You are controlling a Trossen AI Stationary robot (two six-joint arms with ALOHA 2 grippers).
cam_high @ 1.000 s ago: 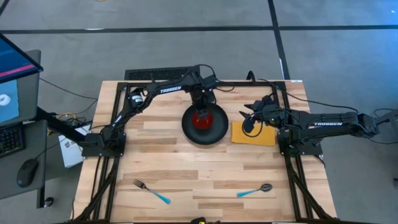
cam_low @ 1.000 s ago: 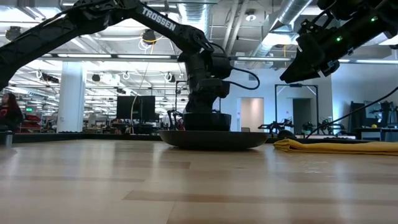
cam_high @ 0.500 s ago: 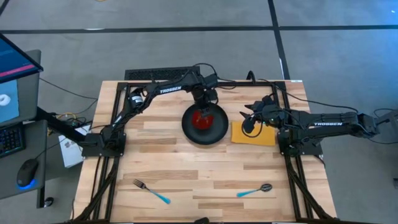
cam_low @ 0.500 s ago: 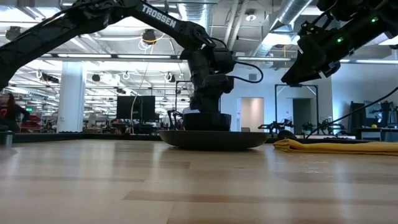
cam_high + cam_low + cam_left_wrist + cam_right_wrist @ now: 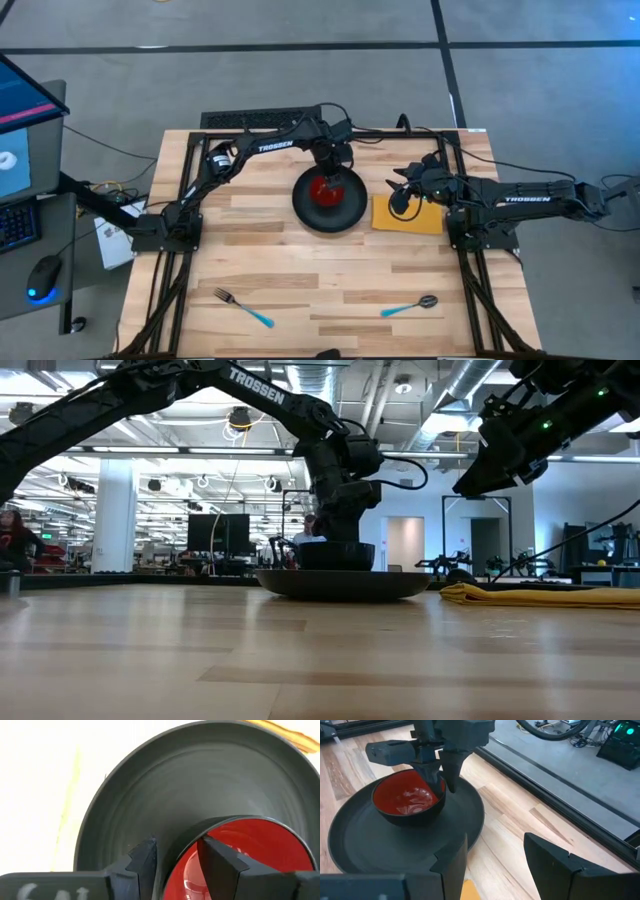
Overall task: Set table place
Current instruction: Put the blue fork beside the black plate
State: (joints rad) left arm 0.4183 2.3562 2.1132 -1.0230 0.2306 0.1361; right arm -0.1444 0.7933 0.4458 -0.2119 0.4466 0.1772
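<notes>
The small red bowl [image 5: 324, 190] sits on the round black plate [image 5: 345, 212] at the table's far middle. My left gripper [image 5: 175, 855] is open and points down over the bowl's far rim [image 5: 442, 784], one finger inside the bowl and one outside. The yellow napkin [image 5: 420, 218] lies flat just right of the plate. My right gripper [image 5: 495, 855] is open and hovers above the napkin's left part, touching nothing. The blue-handled fork [image 5: 243, 307] and spoon [image 5: 410, 305] lie near the table's near edge. My left gripper comes at the bowl from above, fingers pointing down. One finger [image 5: 215, 862] is inside the bowl and the other [image 5: 142, 862] outside its wall, astride the far rim. I cannot tell whether either finger touches the rim. The bowl stands upright on the plate.
The wooden table [image 5: 300, 270] shows bare planks between the plate and the cutlery. A black frame [image 5: 250, 122] runs along the far edge and both arm bases stand at the sides. A desk with a monitor and mouse stands off the table's left.
My left gripper has risen a little and shifted to the right over the bowl's far rim. The bowl has stayed on the plate. My right arm has kept still.
</notes>
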